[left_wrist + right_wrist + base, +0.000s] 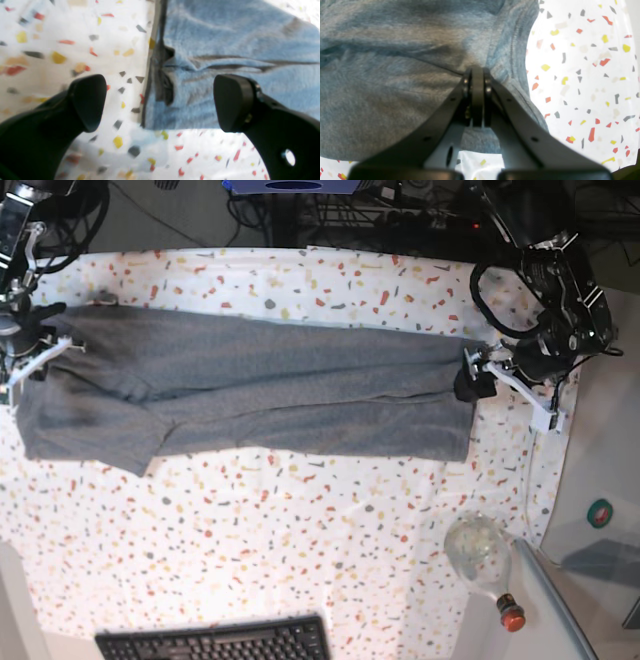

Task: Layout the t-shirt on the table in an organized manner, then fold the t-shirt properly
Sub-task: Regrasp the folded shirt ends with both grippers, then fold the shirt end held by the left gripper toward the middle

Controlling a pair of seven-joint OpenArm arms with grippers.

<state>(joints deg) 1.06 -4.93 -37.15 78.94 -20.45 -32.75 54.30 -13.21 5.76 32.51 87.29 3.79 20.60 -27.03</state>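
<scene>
The grey t-shirt (260, 390) lies stretched in a long band across the speckled table (300, 530), folded lengthwise. At the band's right end in the base view, my left gripper (472, 380) stands open. In the left wrist view its fingers (87, 100) straddle the t-shirt's (225, 50) hem edge, touching nothing. At the band's other end, my right gripper (42, 348) is shut above the t-shirt. In the right wrist view that gripper (477, 75) hovers empty over the t-shirt (395, 87) near its edge.
A clear round bottle with a red cap (482, 555) lies near the table's front right corner. A black keyboard (215, 642) sits at the front edge. A plain grey side surface (590, 480) borders the table on the right. Cables lie along the back.
</scene>
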